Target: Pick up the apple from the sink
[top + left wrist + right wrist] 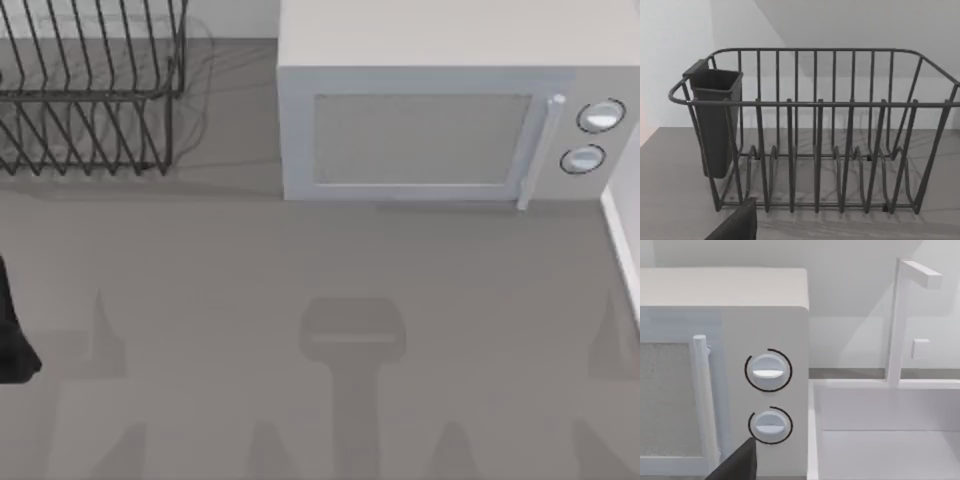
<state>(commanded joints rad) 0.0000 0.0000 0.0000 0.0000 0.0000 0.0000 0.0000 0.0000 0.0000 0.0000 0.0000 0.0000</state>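
Note:
The apple is out of view. The white sink lies just to the right of the microwave, with a white faucet rising at its back. What I see of its basin is bare. The sink's rim shows at the top view's right edge. A dark part of my right gripper sits low in the right wrist view, facing the microwave's two dials and the sink. A dark part of my left gripper faces the dish rack. My left arm is at the table's left edge.
A white microwave with a bar handle and two round dials stands at the back, right of centre. A dark wire dish rack with a cutlery cup stands at the back left. The grey countertop spreads in front.

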